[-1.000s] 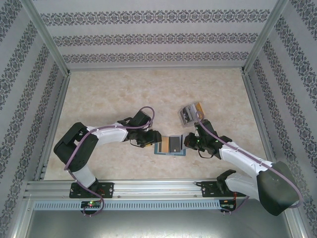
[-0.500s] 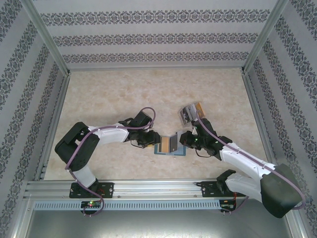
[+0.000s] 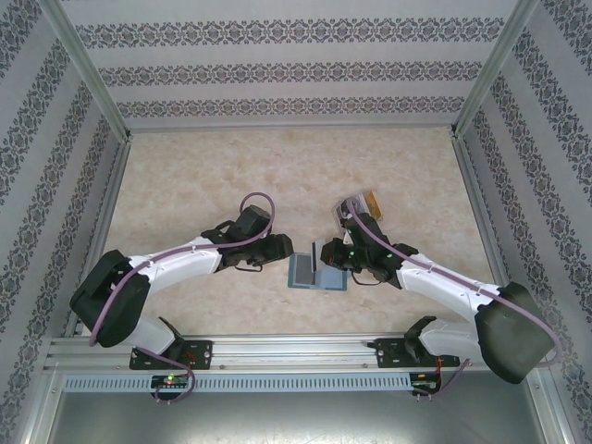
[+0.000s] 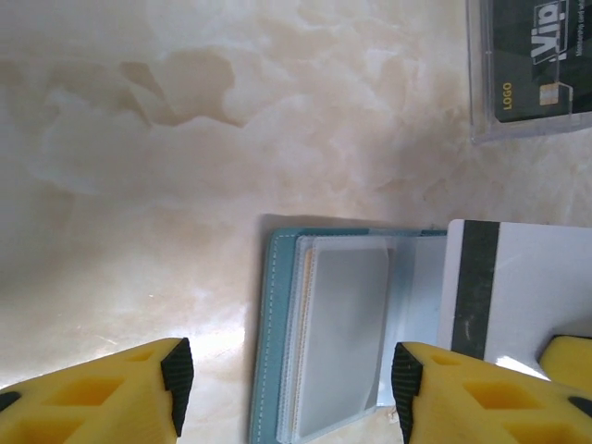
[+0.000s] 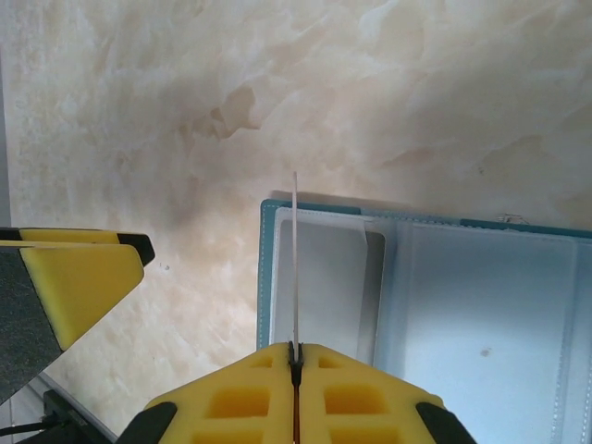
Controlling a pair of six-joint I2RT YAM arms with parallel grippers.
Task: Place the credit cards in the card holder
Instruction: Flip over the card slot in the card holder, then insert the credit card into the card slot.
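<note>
Pinches white card [image 4: 527, 287] in right gripper [image 5: 295, 356] over card holder [image 5: 265, 277], grey card [image 5: 328, 287] pocketed; left gripper [image 4: 289, 375] spread; dark card [image 4: 536, 55] in clear box [image 4: 476, 92].

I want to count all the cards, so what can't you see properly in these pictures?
- Clear box: top view, right arm covers part; left wrist view, frame edge cuts it. Card count unclear.
- Held card: edge-on in right wrist view, pinched by right gripper; its front is unseen.
- Card holder: left wrist view, pocket contents blurry, bottom cut off.

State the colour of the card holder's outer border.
Teal-blue. The card holder border shows best in the right wrist view.
</note>
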